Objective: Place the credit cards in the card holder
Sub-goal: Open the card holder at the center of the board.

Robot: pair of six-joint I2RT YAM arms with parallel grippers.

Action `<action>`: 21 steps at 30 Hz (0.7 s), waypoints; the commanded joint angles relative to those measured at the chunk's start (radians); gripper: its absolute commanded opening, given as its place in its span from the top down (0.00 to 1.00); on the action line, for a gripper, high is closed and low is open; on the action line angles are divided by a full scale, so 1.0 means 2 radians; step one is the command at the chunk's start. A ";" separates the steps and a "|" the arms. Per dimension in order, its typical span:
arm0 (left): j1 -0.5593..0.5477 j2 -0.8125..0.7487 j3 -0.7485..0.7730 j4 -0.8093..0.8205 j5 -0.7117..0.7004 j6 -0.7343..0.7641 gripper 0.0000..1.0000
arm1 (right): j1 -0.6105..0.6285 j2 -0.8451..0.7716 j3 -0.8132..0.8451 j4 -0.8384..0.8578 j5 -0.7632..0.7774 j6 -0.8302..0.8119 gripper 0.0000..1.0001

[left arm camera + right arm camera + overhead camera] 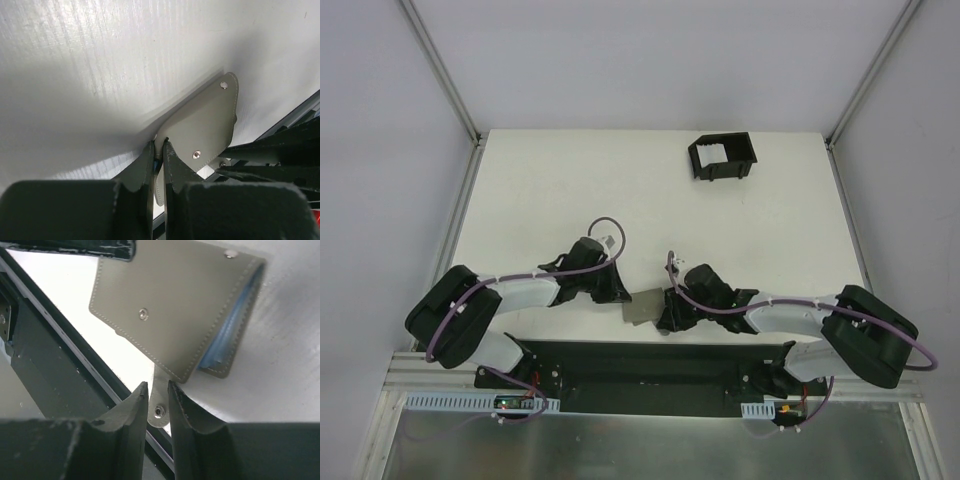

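1. Grey wallet (642, 305) sits right at the near edge of the surface (570, 180), caught between both arms. The left hand (159, 146) is clamped tight on one wallet edge. The right hand (157, 388) has its jaws a narrow gap apart astride the snap tab (159, 411); whether it actually pinches the tab, I cannot tell.
2. The card holder's sleeves show only as a blue sliver inside the wallet's open side. The credit cards seem to wait well apart, in the black box at the far side.
3. Danger one: a careless tug from either arm could drag the wallet over that near edge.
4. Danger two: the little tab could slip from the right hand, and the flap would drop shut over the empty sleeves.
5. Hard to make out: how many cards there are, any markings on them, and the holder's inner slots. From above, the arms leave most of the wallet in view.
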 commanded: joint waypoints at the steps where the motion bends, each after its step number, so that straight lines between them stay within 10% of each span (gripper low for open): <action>1: 0.004 -0.025 -0.015 -0.041 -0.075 0.006 1.00 | 0.005 0.004 -0.011 -0.145 0.062 0.005 0.75; 8: 0.004 -0.068 -0.015 -0.053 -0.066 0.011 0.92 | 0.009 -0.006 0.033 -0.182 0.117 0.000 0.78; 15: 0.004 -0.118 -0.009 -0.081 -0.070 0.028 0.52 | 0.009 -0.051 0.089 -0.208 0.126 -0.011 0.71; 21: 0.004 -0.158 0.016 -0.127 -0.078 0.049 0.38 | 0.009 -0.127 0.122 -0.246 0.172 -0.020 0.64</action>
